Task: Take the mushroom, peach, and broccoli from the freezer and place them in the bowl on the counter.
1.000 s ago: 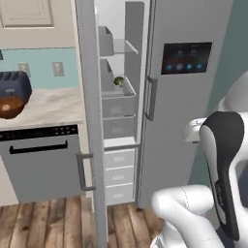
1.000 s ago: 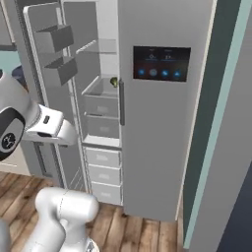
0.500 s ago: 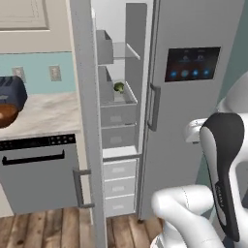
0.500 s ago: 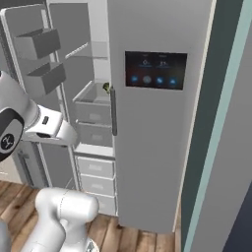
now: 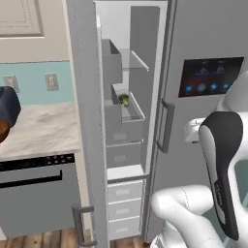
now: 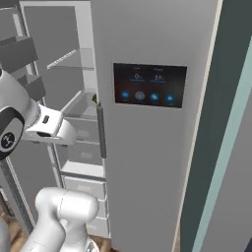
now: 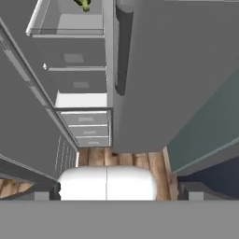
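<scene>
Freezer [image 5: 127,121] door stood open beside the counter [image 5: 41,130], broccoli [image 5: 124,100] sat on its middle shelf, gripper [image 7: 119,190] hung spread wide, grasping nothing.

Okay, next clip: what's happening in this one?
A white arm on a mobile base faces the open freezer. The broccoli sits in an upper freezer drawer; the hand view also catches it at its top edge. The hand is open and empty, looking down at the lower drawers and wood floor. Nothing has been picked up.
</scene>
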